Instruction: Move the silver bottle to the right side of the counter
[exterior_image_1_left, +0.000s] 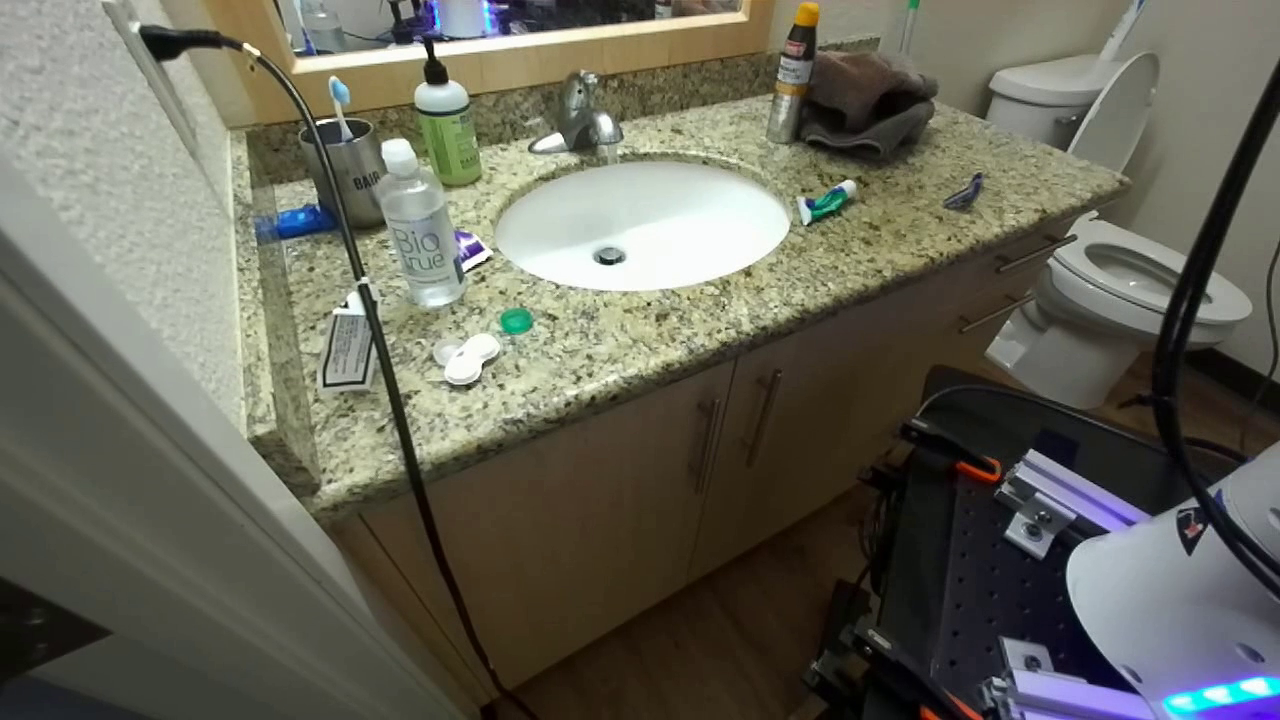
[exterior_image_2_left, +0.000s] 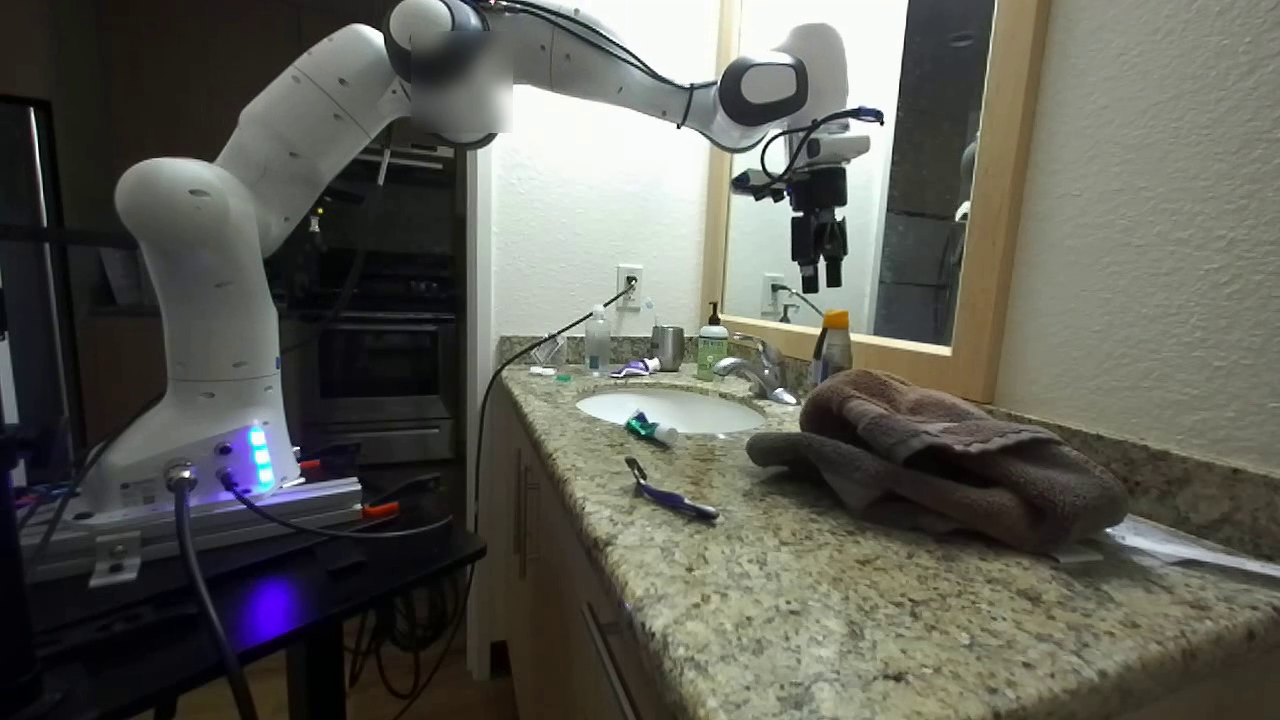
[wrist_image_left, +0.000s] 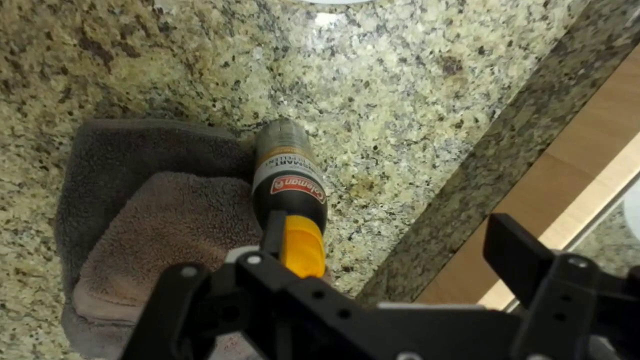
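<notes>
The silver bottle (exterior_image_1_left: 788, 88) stands upright on the granite counter (exterior_image_1_left: 640, 325), against the back behind the sink's far end. It has a silver lower body, a dark upper part and an orange-yellow cap. In an exterior view its lower part (exterior_image_2_left: 838, 352) is partly hidden by the towel. My gripper (exterior_image_2_left: 822, 280) hangs pointing down above the bottle, apart from it, close to the mirror. In the wrist view my gripper (wrist_image_left: 395, 240) is open with nothing between its fingers. The bottle (wrist_image_left: 287, 170) shows below the left finger, which overlaps the edge of its cap.
A brown-grey towel (exterior_image_1_left: 870, 100) lies against the bottle. The sink (exterior_image_1_left: 640, 220), faucet (exterior_image_1_left: 580, 120), toothpaste tube (exterior_image_1_left: 828, 203) and razor (exterior_image_1_left: 963, 192) are nearby. The green soap bottle (exterior_image_1_left: 450, 125), metal cup (exterior_image_1_left: 350, 170) and clear bottle (exterior_image_1_left: 420, 235) stand at the opposite end. The mirror frame (exterior_image_2_left: 1010, 200) borders the back.
</notes>
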